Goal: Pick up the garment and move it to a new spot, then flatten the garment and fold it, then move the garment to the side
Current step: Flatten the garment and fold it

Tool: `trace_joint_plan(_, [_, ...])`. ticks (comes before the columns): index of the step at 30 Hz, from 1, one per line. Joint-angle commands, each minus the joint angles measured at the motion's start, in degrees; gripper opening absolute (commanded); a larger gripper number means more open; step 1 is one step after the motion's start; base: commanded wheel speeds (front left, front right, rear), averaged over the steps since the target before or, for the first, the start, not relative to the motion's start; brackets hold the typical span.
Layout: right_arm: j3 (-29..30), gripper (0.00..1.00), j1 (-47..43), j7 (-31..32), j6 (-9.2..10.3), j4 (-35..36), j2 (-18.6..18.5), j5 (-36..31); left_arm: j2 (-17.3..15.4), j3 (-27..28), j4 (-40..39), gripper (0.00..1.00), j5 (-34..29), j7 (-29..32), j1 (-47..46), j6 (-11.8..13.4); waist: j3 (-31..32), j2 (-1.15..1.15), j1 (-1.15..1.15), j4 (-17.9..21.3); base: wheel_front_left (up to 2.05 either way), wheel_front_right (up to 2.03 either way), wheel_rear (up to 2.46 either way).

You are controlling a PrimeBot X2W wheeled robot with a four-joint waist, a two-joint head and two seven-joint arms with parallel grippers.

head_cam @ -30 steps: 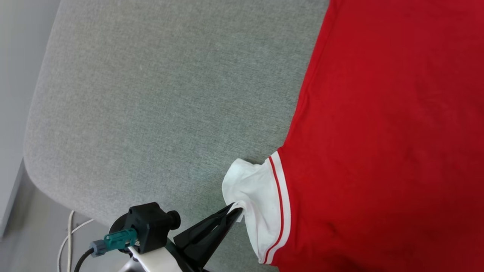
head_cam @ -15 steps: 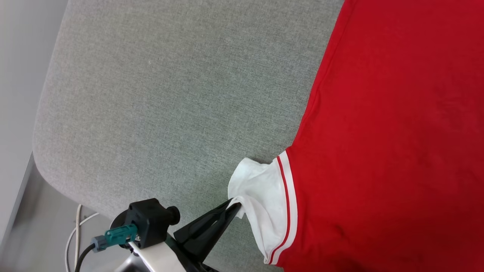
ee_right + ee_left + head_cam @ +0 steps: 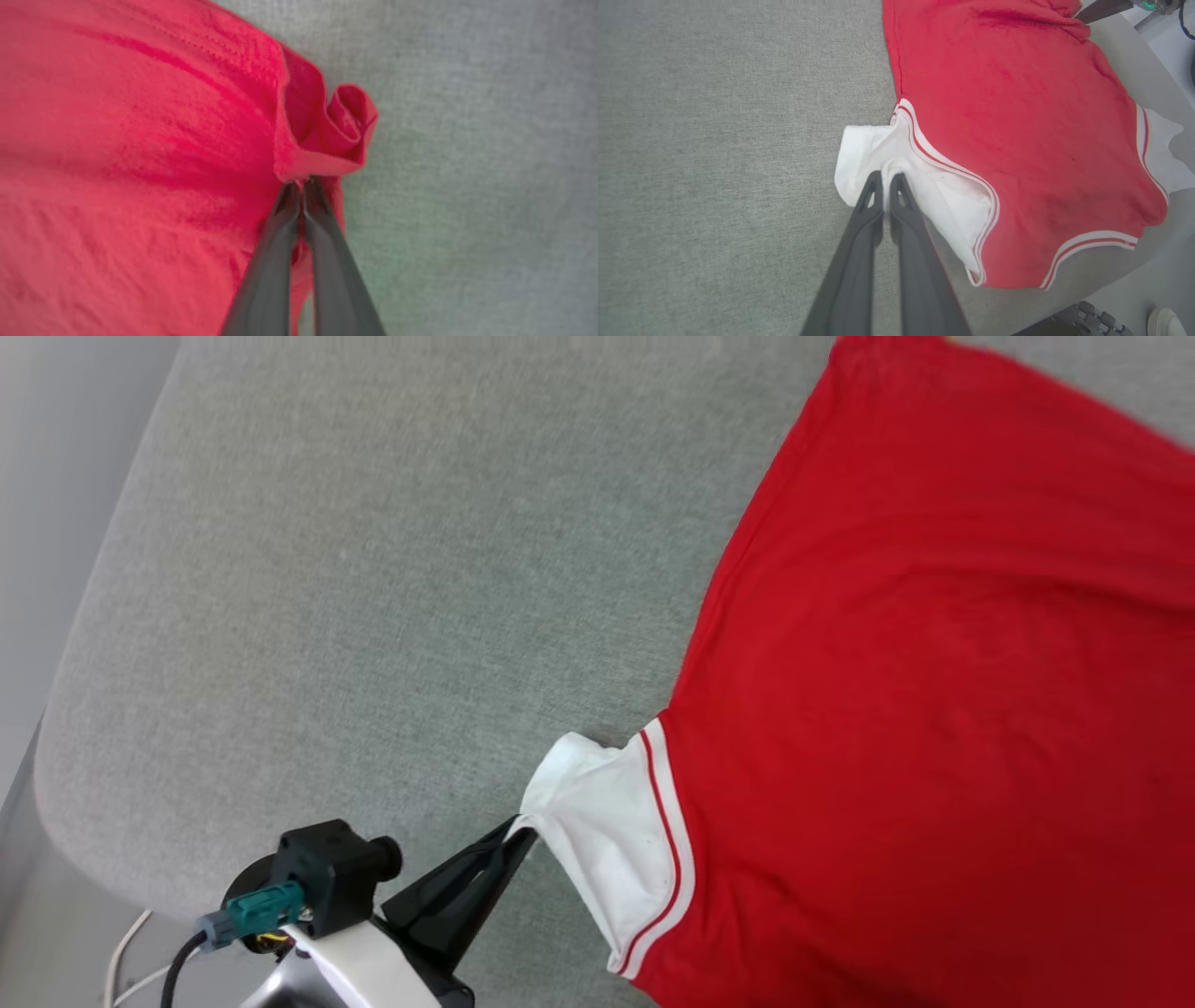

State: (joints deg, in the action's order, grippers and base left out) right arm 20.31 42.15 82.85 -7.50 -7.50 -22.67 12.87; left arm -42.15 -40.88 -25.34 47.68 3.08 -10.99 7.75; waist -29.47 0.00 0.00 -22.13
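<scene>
Grey cloth (image 3: 373,569) covers the soft, flat top where the work is done. It has a round corner at the lower left of the head view. On it lies the garment (image 3: 934,709), filling the right side of that view. Its plain red back faces up, so no number or letters can be seen.

The left gripper (image 3: 886,179) has its two dark fingers shut tight on the edge of a white sleeve (image 3: 878,154), near the middle of the left wrist view. The sleeve is pulled out into a little point there. I think it is held this way so it can be tugged flat, away from the red body.

The right gripper (image 3: 301,184) is closed on a red corner (image 3: 336,126) of the garment, in the middle of the right wrist view. The cloth curls into a small roll just above the tips. That view is blurry, so I cannot tell which corner it is.

With a pinch on each side, the two arms can likely stretch the garment smooth. Red and white stripes (image 3: 1087,239) run along one edge and both sleeve seams. The other white sleeve (image 3: 1162,154) pokes out at the right of the left wrist view. A few soft wrinkles show in the red.
</scene>
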Motion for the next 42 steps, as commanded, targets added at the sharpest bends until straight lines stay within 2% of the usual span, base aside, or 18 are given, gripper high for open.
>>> trace_joint_plan(1, [0.0, 0.0, -3.2, 0.1, 0.02, -0.3, 0.7, 1.0, -0.3, 0.2, 0.3, 0.0, 0.2, 0.0, 0.6, 0.6, 4.2, 0.0, 0.0, 3.5, 0.0, 0.0, 0.0])
trace_joint_plan(11, [-1.6, 0.0, -19.9, -3.4, 0.02, 6.2, 1.6, 9.8, -2.1, 2.1, 3.1, 0.0, 2.5, -1.6, 5.1, 3.2, 14.5, 0.0, 0.0, 11.1, 0.0, 0.0, 0.0])
trace_joint_plan(20, [-0.5, 0.0, -36.3, -5.5, 0.02, 15.0, 5.1, 15.8, -2.6, 4.8, 5.9, 0.0, 4.9, -5.1, 8.8, 4.9, 20.1, 0.0, 0.0, 16.2, 0.0, 0.0, 0.0])
trace_joint_plan(28, [-1.6, 0.0, -47.5, -6.7, 0.02, 18.4, 7.1, 17.7, -2.8, 6.6, 7.0, 0.0, 6.3, -6.6, 9.4, 5.1, 22.3, 0.0, 0.0, 18.4, 0.0, 0.0, 0.0])
trace_joint_plan(35, [-3.1, 0.01, -50.6, -9.3, 0.02, 18.0, 7.4, 18.7, -2.1, 5.5, 7.0, 0.0, 5.7, -6.1, 8.9, 5.0, 22.8, 0.0, 0.0, 18.5, 0.0, 0.0, 0.0])
trace_joint_plan(36, [-3.9, 0.96, -50.4, -9.9, 0.02, 18.5, 6.4, 19.0, -1.9, 5.3, 7.0, 0.0, 5.6, -6.1, 8.9, 5.0, 22.9, 0.0, 0.0, 18.5, 0.0, 0.0, 0.0])
trace_joint_plan(37, [-4.4, 1.0, -50.3, -10.4, 0.02, 18.7, 5.5, 19.3, -1.9, 5.2, 6.9, 0.0, 5.6, -6.1, 8.9, 5.0, 22.9, 0.0, 0.0, 18.4, 0.0, 0.0, 0.0])
trace_joint_plan(42, [-5.7, 1.0, -47.1, -11.8, 0.02, 20.2, 2.3, 22.1, -1.8, 5.0, 6.4, 0.0, 5.4, -5.9, 8.4, 4.7, 22.3, 0.0, 0.0, 17.3, 0.0, 0.0, 0.0])
